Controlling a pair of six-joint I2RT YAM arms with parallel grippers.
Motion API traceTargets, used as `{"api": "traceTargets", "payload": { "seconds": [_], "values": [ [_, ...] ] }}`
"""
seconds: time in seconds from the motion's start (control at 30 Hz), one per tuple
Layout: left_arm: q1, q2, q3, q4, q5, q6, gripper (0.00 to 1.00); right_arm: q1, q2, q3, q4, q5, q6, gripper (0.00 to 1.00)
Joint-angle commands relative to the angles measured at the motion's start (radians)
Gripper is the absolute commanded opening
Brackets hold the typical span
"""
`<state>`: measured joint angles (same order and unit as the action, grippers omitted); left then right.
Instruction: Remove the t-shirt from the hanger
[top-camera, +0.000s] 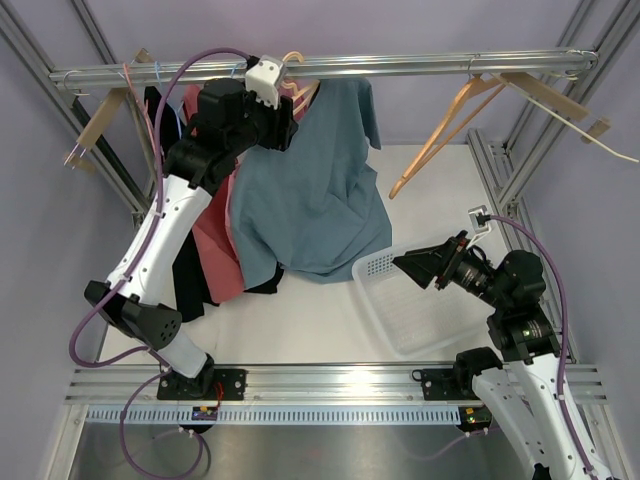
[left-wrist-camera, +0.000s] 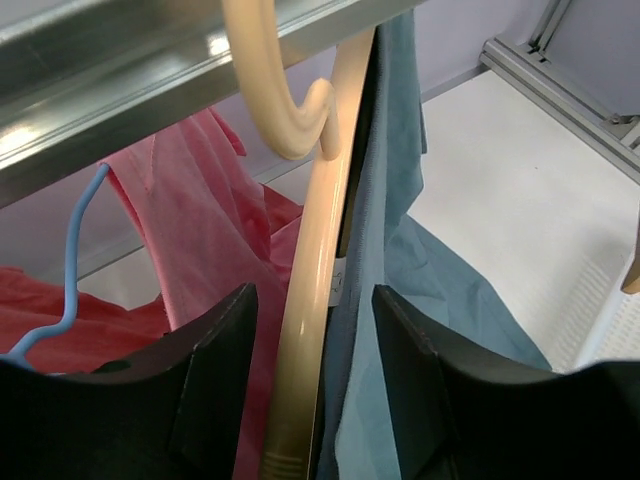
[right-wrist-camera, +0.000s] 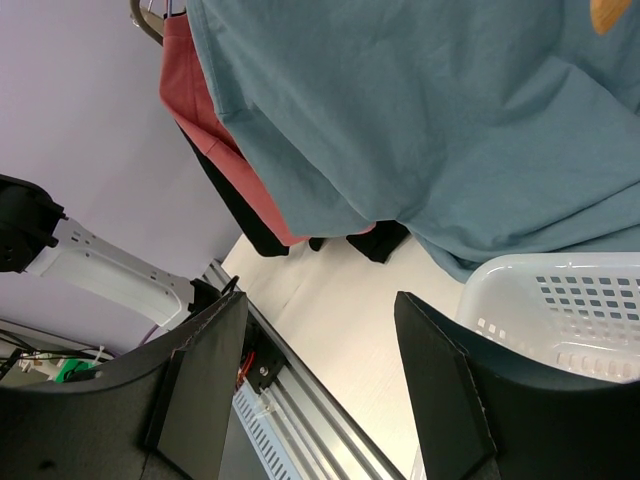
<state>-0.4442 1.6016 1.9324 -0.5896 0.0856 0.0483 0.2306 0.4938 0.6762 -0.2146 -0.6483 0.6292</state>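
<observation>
A white table (top-camera: 290, 325) carries 1 white basket (top-camera: 372, 266).

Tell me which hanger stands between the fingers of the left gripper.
The cream hanger, carrying the blue-grey t-shirt: the left gripper straddles its near arm. The blue hanger hangs off to one side, and the wooden hangers are bare.

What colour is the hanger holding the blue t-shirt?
Cream. The hanger shows best in the left wrist view.
</observation>
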Motion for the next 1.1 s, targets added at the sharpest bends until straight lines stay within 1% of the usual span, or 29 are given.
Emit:
{"api": "traceTargets", "payload": {
  "seconds": [0.0,0.13,0.27,0.33,0.57,0.63,0.77,0.9,0.97,1.07],
  "values": [
    [-0.002,-0.032,0.065,0.036,0.046,-0.027,0.56,0.013,-0.008,-0.003,-0.008,-0.014,-0.01,0.7],
    [-0.002,-0.025,0.1,0.037,0.063,-0.041,0.56,0.013,-0.011,-0.001,-0.016,-0.014,-0.011,0.7],
    [-0.002,-0.02,0.111,0.034,0.057,-0.036,0.51,0.013,-0.012,0.0,-0.02,-0.011,-0.011,0.7],
    [-0.002,-0.02,0.105,0.034,0.052,-0.028,0.47,0.013,-0.017,0.002,-0.022,-0.01,-0.01,0.7],
    [-0.002,-0.008,0.091,0.034,0.034,-0.018,0.45,0.015,-0.024,0.008,-0.032,-0.007,-0.008,0.7],
    [-0.002,-0.005,0.092,0.033,0.023,-0.018,0.39,0.015,-0.027,0.01,-0.032,-0.007,-0.008,0.7],
    [-0.002,0.004,0.099,0.034,0.029,-0.024,0.38,0.013,-0.026,0.01,-0.029,-0.007,-0.005,0.7],
    [-0.002,0.004,0.103,0.034,0.035,-0.03,0.33,0.013,-0.02,0.017,-0.029,-0.007,-0.006,0.7],
    [-0.002,0.006,0.108,0.034,0.037,-0.034,0.33,0.013,-0.018,0.02,-0.028,-0.01,-0.005,0.7],
    [-0.002,0.009,0.103,0.033,0.051,-0.036,0.39,0.013,-0.015,0.025,-0.023,-0.011,-0.003,0.7]
  ]
}}
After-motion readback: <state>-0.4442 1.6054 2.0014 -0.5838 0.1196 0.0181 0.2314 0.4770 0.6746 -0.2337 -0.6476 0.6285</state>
